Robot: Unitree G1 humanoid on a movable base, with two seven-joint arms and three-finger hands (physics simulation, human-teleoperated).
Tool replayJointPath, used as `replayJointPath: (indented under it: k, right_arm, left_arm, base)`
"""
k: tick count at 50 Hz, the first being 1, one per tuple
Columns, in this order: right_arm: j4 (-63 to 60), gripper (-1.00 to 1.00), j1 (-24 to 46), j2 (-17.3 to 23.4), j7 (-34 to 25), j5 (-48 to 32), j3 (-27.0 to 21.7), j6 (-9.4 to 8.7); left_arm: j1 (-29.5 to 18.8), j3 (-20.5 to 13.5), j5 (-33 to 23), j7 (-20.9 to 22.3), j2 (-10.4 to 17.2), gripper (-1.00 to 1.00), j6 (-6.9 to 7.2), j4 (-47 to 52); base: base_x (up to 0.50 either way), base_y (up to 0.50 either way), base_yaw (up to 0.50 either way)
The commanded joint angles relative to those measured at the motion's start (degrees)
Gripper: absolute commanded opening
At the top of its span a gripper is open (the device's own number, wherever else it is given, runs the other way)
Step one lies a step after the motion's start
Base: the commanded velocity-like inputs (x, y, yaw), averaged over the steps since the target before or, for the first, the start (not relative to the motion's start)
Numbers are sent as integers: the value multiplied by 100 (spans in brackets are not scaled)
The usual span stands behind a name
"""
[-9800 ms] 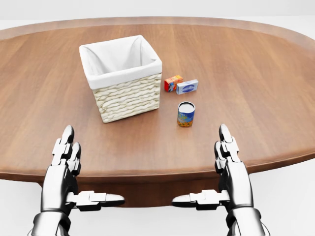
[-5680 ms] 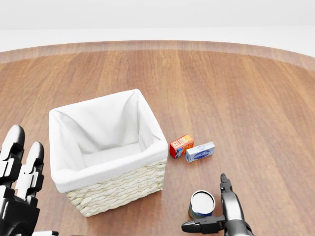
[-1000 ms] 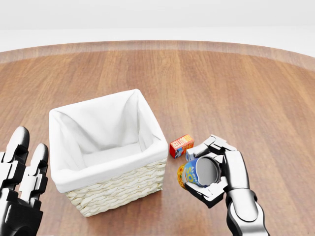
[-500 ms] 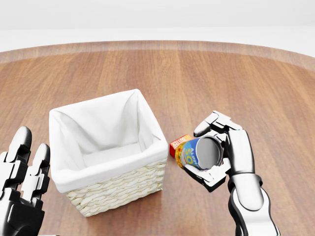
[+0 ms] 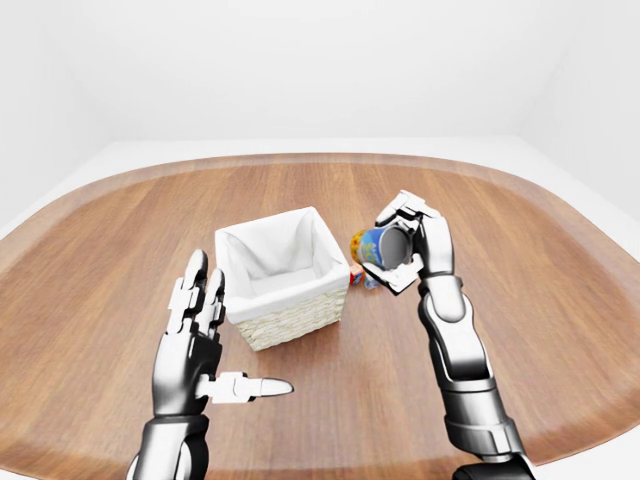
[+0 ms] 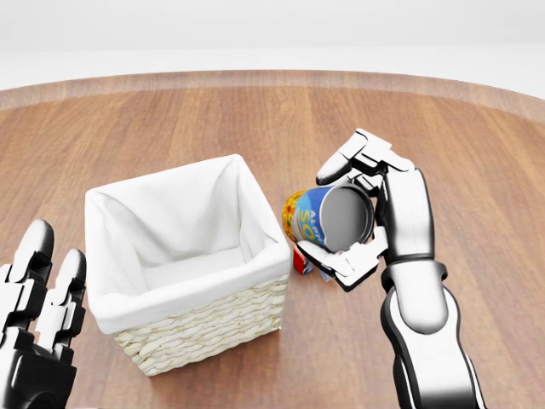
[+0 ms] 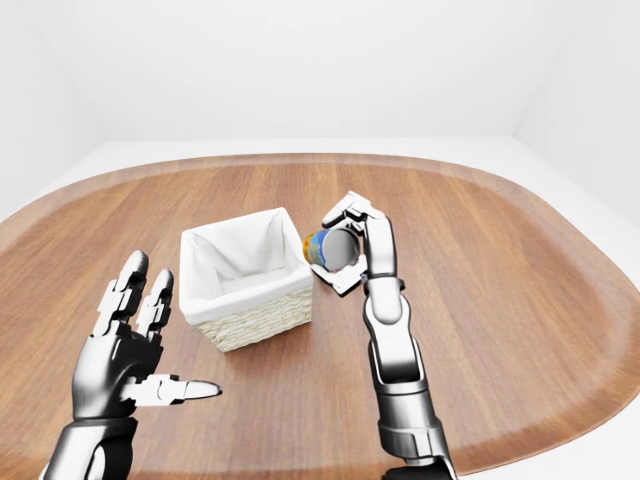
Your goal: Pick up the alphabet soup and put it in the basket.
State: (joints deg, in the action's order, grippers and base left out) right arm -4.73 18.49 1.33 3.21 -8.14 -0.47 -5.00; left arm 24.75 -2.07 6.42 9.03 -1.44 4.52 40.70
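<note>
Right hand [image 6: 375, 213] fingers clenched around alphabet soup [image 6: 328, 219], can tipped sideways, airborne just right of basket [image 6: 183, 315] rim. Left hand [image 5: 190, 340] fingers spread, empty.

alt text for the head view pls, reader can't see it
The robot's right hand grips the alphabet soup can, tipped on its side in the air just right of a white-lined wicker basket on a wooden table. The left hand stays open at the bottom left.

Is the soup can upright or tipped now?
Tipped. The soup can lies sideways in the right hand, its grey end facing the head camera, beside the basket.
</note>
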Motion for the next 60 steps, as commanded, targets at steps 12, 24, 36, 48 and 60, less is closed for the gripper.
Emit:
replayJointPath:
  k: [12,24,36,48,60]
  right_arm:
    - [-443,-100,689,-385,237,-133,358,0]
    - [-377,-100,969,-645,351,-241,589,0]
    - [490,-100,1493,-951,632,-354,674,0]
    - [1545,-100,1867,-1444,1092,-454,896,0]
    - [2574,-100,2258,-1784,1399,-622,936,0]
  left_arm:
    - [74,-58,65,70,-22,100,-4,82]
    - [125,-90,94,130,-43,100,-23,123]
    - [100,-108,88,151,-63,100,8,127]
    - [103,-154,110,191,-94,100,45,176]
    - [204,-209,190,263,-116,100,41,301]
  base:
    - [0,0,0]
    - [0,0,0]
    - [0,0,0]
    - [0,0,0]
    - [0,0,0]
